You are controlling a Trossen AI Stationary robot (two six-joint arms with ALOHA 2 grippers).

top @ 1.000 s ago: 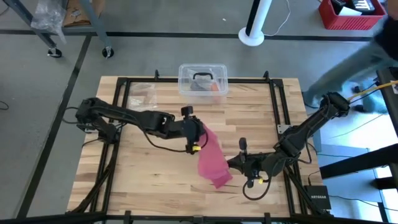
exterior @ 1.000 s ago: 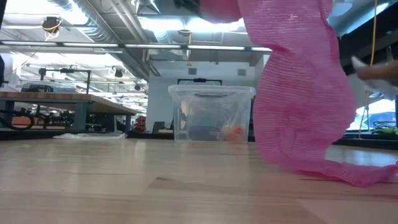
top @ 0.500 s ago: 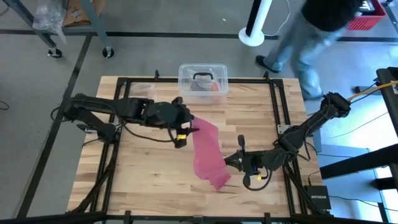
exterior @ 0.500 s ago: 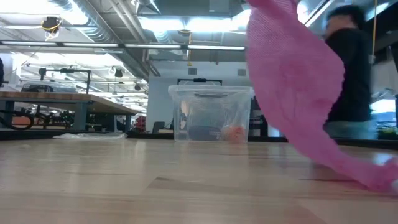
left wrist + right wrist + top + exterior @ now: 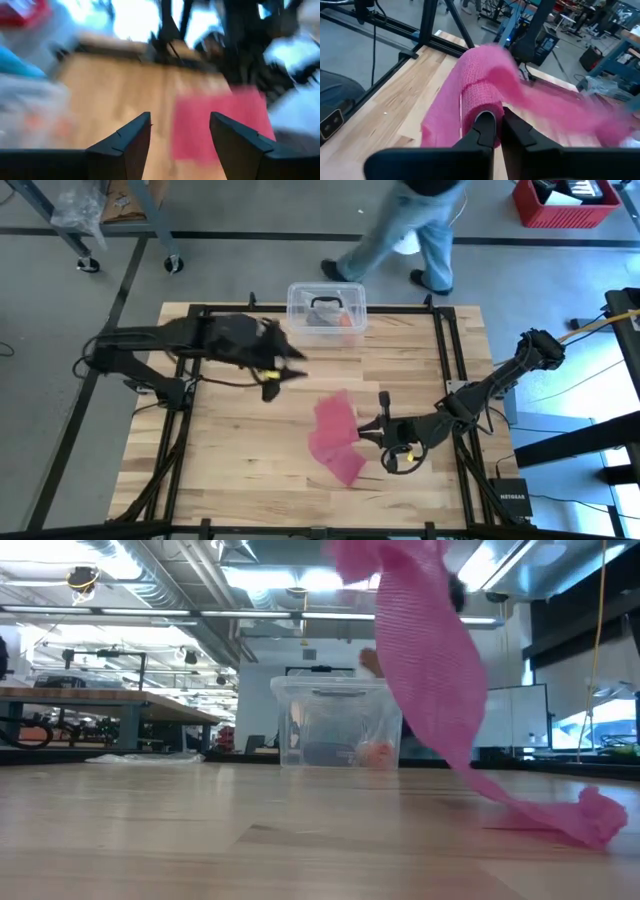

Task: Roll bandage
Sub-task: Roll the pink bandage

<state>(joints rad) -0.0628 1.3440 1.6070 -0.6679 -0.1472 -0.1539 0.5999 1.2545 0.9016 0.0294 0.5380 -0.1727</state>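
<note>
The pink bandage [image 5: 333, 438] is a loose strip near the table's middle, right of centre. In the low view the bandage [image 5: 430, 670] hangs slack in the air, and its lower end [image 5: 598, 820] lies bunched on the table. My right gripper [image 5: 362, 432] is at the strip's right side and shut on it. My left gripper [image 5: 290, 377] is open and empty, up and to the far left of the strip. In the left wrist view [image 5: 180, 130] its fingers frame the bandage [image 5: 215, 125], farther off. My right gripper pinches the bandage between its two shut fingers [image 5: 487, 127], at a thick wrapped or bunched part [image 5: 479, 97] that lies over the fingertips. The fingers come level from the table's right side. The rest of the strip trails off loose and slack past them.
A clear plastic box with a black handle [image 5: 325, 308] stands at the far edge, and also shows in the low view [image 5: 340, 725]. A small clear bag [image 5: 228, 330] lies far left. A black frame rail [image 5: 440, 350] borders the table. A person [image 5: 400, 230] walks beyond the far edge.
My left gripper has let go of the bandage's raised end and drawn back toward the table's far left, now open. The freed part of the strip has dropped from its stretched height and sags. My right gripper keeps its hold. A person has walked leftward behind the table.
</note>
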